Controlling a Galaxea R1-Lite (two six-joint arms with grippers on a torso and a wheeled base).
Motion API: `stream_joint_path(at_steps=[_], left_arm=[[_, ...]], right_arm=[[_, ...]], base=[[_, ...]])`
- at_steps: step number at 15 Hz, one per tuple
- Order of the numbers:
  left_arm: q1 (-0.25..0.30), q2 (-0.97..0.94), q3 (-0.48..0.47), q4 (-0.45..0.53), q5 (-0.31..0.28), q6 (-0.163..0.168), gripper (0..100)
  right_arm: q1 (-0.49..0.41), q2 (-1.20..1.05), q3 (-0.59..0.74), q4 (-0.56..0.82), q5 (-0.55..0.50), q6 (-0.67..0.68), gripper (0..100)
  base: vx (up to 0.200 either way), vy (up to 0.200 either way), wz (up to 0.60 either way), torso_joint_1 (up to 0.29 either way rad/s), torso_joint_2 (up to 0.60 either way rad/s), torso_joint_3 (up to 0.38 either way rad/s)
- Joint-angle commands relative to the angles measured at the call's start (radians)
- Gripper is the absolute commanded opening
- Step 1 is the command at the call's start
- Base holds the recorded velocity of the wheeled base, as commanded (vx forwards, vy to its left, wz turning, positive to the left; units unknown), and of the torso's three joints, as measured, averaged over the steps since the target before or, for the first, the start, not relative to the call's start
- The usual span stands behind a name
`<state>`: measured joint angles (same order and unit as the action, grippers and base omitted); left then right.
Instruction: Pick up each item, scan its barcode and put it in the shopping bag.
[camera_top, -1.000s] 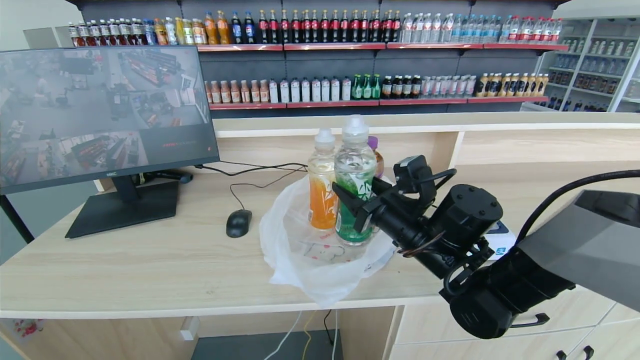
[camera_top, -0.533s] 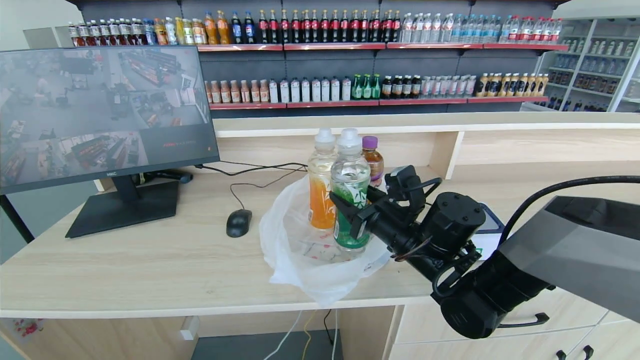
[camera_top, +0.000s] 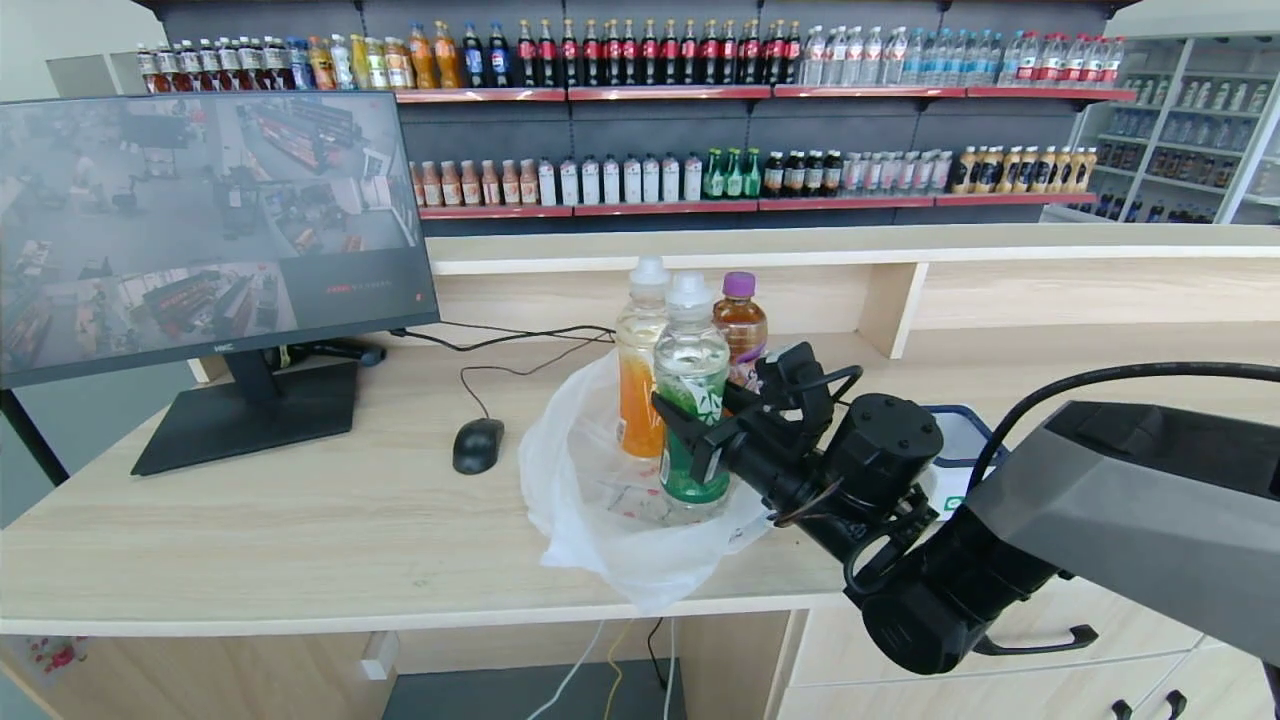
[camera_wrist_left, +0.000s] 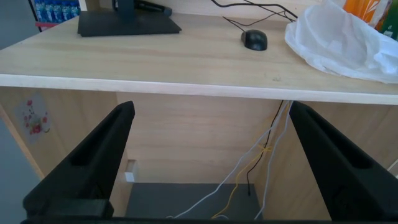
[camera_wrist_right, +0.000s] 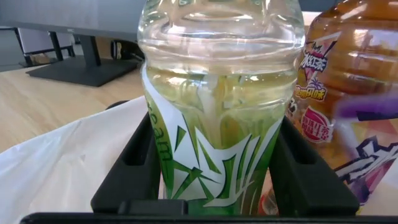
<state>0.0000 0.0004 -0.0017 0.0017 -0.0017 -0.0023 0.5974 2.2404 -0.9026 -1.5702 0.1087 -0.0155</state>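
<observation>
Right gripper (camera_top: 692, 437) is clamped around the green-label bottle (camera_top: 690, 360), jaws across the label at mid-body, and that bottle stands dead upright: long axis 12 to 6, cap at 12, base down in the mouth of the white bag (camera_top: 590, 510) on the surface (camera_top: 300, 530). I can't tell whether the base is actually resting. The orange bottle (camera_top: 638, 390) is hard at its 9 o'clock, touching or nearly so, and a purple-cap bottle (camera_top: 741, 325) is at 1 o'clock behind. The drop is toward 7, so the release looks close, with the orange neighbour the thing to watch. Left gripper (camera_wrist_left: 211, 112) hangs low before the surface's front edge, jaws spread wide and empty, well off from the bag, so the right arm owns this one.
</observation>
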Motion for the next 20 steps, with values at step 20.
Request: stream_joint_path(at_steps=[20], left_arm=[[0.002,0.0,0.0,0.0,0.0,-0.001,100]], right_arm=[[-0.001,0.071,0.04,-0.001,0.0,0.017,0]], base=[[0.0,0.0,0.0,0.0,0.0,0.0]])
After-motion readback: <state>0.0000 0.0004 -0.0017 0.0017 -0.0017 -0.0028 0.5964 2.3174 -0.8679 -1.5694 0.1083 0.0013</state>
